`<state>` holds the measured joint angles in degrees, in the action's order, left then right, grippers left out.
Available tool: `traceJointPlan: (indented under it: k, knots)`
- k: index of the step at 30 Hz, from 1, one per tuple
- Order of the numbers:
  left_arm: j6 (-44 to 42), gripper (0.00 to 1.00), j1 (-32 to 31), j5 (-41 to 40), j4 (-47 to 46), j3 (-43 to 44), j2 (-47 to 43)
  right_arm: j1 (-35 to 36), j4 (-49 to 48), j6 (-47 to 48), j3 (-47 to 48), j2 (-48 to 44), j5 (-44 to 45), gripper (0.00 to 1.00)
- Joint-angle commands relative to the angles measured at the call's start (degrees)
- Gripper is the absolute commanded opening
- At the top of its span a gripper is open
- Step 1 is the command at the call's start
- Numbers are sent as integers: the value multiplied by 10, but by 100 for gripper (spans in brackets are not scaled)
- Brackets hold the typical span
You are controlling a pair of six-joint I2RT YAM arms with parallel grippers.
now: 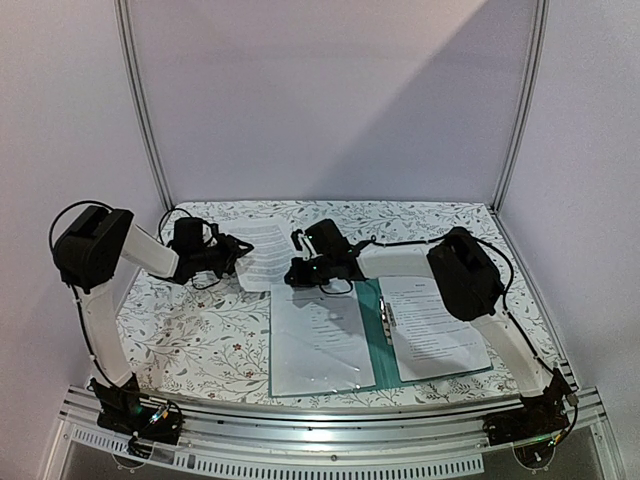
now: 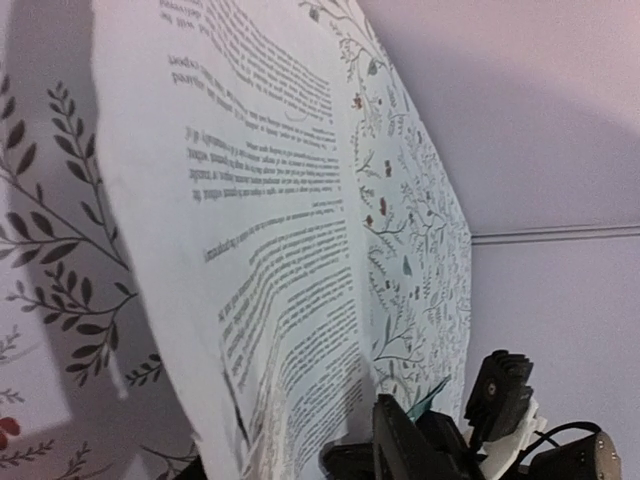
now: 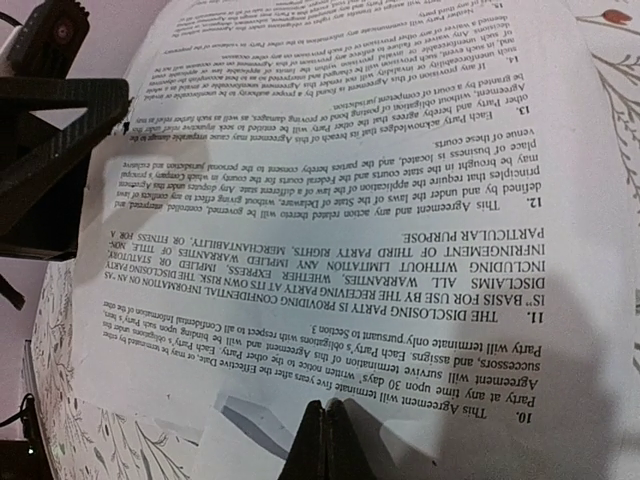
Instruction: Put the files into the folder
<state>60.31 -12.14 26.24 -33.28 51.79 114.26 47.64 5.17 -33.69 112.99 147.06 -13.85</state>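
One file, a white printed sheet (image 1: 262, 252), lies on the table, its left edge raised, between my two grippers, left of the folder. My left gripper (image 1: 237, 256) is closing on its left edge; in the left wrist view the sheet (image 2: 250, 200) rises from the gripper (image 2: 300, 462) and bends. My right gripper (image 1: 298, 272) is shut on the sheet's right edge, fingertips pressed together (image 3: 335, 425) over the text (image 3: 380, 200). The teal folder (image 1: 368, 335) lies open and flat on the table, silver clip (image 1: 387, 315) on its spine. More white sheets lie on its left (image 1: 320, 345) and right (image 1: 432, 325) halves.
A floral tablecloth (image 1: 200, 330) covers the table. Pale walls with metal posts (image 1: 145, 110) close off the back and sides. An aluminium rail (image 1: 330, 415) runs along the near edge. My left gripper shows in the right wrist view (image 3: 100, 105).
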Motion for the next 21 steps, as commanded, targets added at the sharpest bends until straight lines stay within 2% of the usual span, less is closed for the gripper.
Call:
traceJointPlan:
  k: [1, 5, 8, 10, 13, 18, 21]
  knots:
    - [-59, 32, -4, -39, 79, 24, -29, -5, 24, -2, -38, -3, -4, 0]
    - [-84, 15, -4, -45, 83, 32, -40, -5, 13, 2, -51, -25, -11, 0]
    - [-94, 7, -5, -50, 90, 34, -45, -5, 13, 12, -62, -44, -12, 1]
    - [-98, 1, -4, -51, 95, 36, -45, -6, 14, 18, -73, -59, -11, 3]
    - [-109, 0, -5, -59, 106, 40, -55, -9, 21, 31, -93, -93, -16, 7]
    - [-171, 0, -10, -82, 149, 61, -95, -25, 26, 56, -142, -178, -42, 20]
    - [-218, 0, -20, -94, 169, 76, -128, -40, 3, 76, -187, -230, -57, 39]
